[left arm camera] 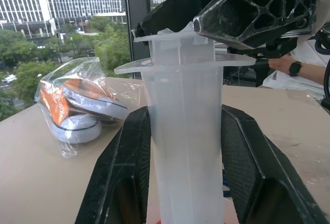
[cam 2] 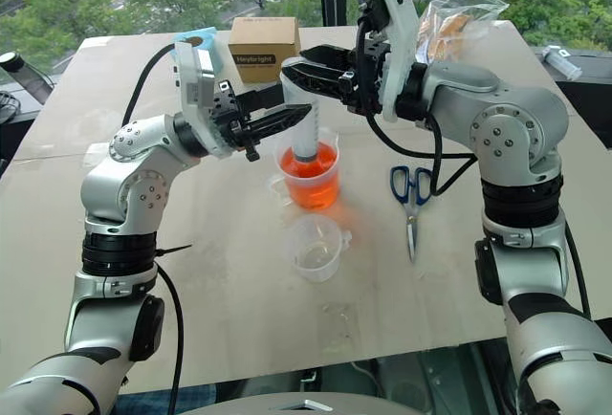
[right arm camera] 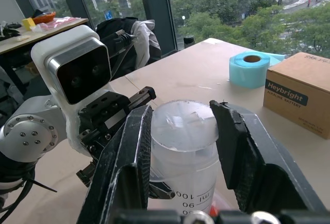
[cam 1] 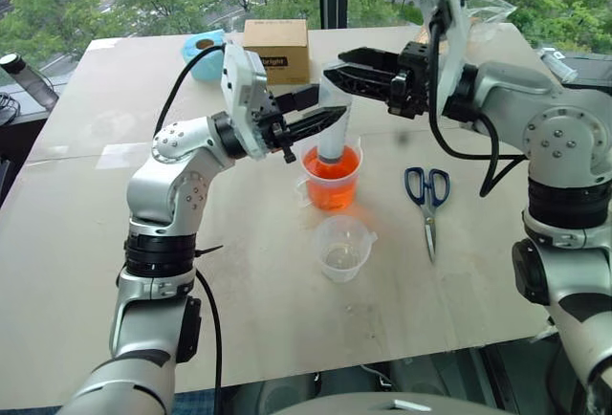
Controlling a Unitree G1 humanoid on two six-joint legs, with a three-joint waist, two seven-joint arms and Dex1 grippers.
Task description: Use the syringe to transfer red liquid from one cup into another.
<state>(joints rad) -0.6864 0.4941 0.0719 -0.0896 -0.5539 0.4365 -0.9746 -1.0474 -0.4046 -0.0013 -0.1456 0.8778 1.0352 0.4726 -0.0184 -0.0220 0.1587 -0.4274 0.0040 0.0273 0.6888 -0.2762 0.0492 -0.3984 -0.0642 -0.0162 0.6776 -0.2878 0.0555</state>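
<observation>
Cardboard box point(cam 1: 277, 49): one; "Heybright" is printed on a dark label, with a smaller line beneath that reads "ALKALINE BATTERY".
Syringe point(cam 1: 332, 138): one; printed graduations "100" and "90" are read on the barrel in the right wrist view; it is stood upright with its lower end in the taller cup.
Taller cup point(cam 1: 332, 176): one; it is filled with red liquid point(cam 1: 335, 184) and placed near the middle of the table point(cam 1: 96, 243).
Shorter cup point(cam 1: 342, 247): one; it is set just in front of the taller cup, apart from it; the contents look clear, though this is hard to confirm.
Left gripper point(cam 1: 311, 114): the fingers are clamped on the syringe barrel from the side.
Right gripper point(cam 1: 337, 81): the fingers are set on either side of the plunger head at the top of the syringe; whether they press on it cannot be told.
Scissors point(cam 1: 427, 203): one pair, blue-handled, laid flat to the right of the cups.
Tape roll point(cam 1: 202, 51): one, light blue, beside the box.
Plastic bag point(cam 2: 457, 15): one, with orange and white contents, at the far right of the table.
</observation>
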